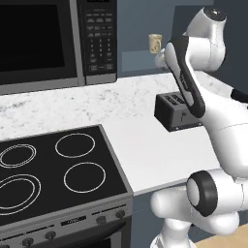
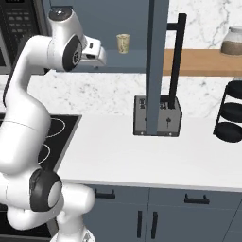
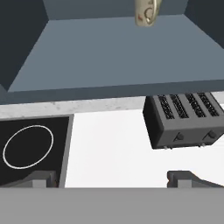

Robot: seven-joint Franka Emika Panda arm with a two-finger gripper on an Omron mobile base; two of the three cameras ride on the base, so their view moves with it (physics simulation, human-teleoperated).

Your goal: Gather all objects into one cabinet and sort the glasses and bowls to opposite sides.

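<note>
Left base view first: the small beige-grey mug (image 1: 155, 43) sits on the floor of the open slate blue-grey wall cabinet (image 1: 140, 60), back near the rear wall. The white arm reaches up in front of it, and the hand end blocks part of the shelf, so I can't make out the claw itself from here. Below on the white stone counter (image 1: 140, 145) there's a dark grey 4-slot toaster (image 1: 177, 112), plus a black glass cooktop (image 1: 53, 169) and a black microwave (image 1: 53, 41) on the left.

Right base view: the mug shows up clearly on the shelf, a bit to the right of the gripper (image 2: 100, 57), with a gap between them. The open cabinet door (image 2: 157, 66), with its long black bar handle (image 2: 176, 61), hangs edge-on right over the toaster. A black tiered rack (image 2: 230, 113) and a glass jar (image 2: 232, 41) on a wooden shelf sit further right.

Hand view: the 2 dark fingertips (image 3: 186, 178) stand spread wide with nothing between them, counter and toaster underneath. The mug is at the top edge, well apart.

My guess at the risks: that door edge is close to the arm's swing path, so a wide move right could clip it. Coming in too fast at the mug could tip it or shove it against the back wall. I can't spot the red cup or black bowl from any angle here.
</note>
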